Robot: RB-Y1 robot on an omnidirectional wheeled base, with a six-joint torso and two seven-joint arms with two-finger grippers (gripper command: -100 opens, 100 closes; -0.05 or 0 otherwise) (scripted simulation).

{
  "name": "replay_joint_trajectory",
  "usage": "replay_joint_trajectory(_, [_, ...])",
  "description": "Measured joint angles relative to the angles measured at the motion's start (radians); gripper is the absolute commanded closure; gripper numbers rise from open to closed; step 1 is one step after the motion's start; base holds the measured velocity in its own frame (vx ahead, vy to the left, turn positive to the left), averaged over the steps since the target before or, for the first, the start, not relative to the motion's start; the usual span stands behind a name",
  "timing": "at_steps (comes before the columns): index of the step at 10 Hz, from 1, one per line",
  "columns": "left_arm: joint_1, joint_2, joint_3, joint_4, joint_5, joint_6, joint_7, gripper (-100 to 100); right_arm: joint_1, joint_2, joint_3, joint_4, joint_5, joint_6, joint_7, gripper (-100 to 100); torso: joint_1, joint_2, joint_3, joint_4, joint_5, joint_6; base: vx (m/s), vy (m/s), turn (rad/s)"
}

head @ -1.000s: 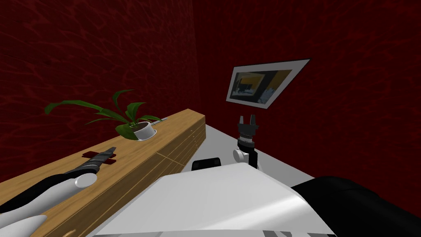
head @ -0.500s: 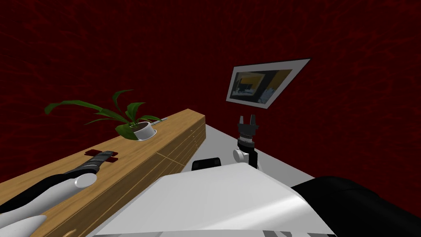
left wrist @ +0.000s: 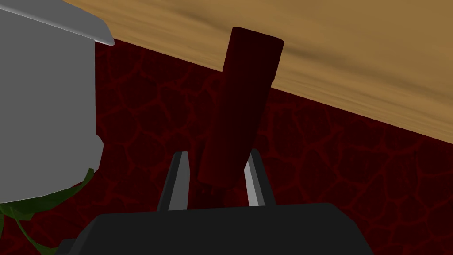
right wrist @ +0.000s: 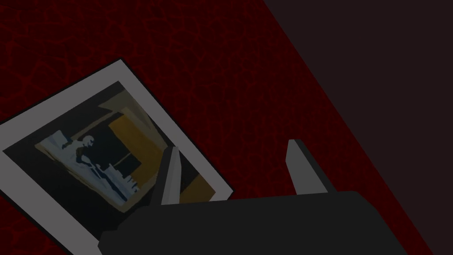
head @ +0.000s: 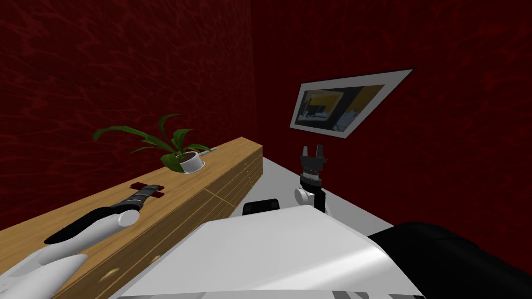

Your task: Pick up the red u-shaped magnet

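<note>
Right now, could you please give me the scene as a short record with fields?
left end effector: shut on the dark red magnet
magnet location: over the wooden cabinet top
nearby: white potted plant, beyond the magnet
right end effector: open, raised, away from the cabinet
lifted: cannot tell

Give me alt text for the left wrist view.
The left gripper is shut on one bar of the dark red magnet, at a wooden dresser top. A white plant pot with green leaves stands nearby, with a dark red wall behind.
</note>
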Motion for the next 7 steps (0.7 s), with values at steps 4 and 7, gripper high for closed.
replay_joint_trajectory(4, [-0.054,0.009,-0.095,-0.010,-0.054,0.015,0.124,100,0.000,0.000,0.000,0.000,0.000,0.000,0.000,0,0.004,-0.002,-0.003,-0.004,0.009,0.001,-0.003,0.017,0.040])
replay_joint_trajectory(7, [-0.076,-0.035,-0.078,-0.072,-0.166,0.072,0.146,100,0.000,0.000,0.000,0.000,0.000,0.000,0.000,0,0.006,-0.004,-0.004,-0.005,0.010,-0.002,0.003,0.028,0.202])
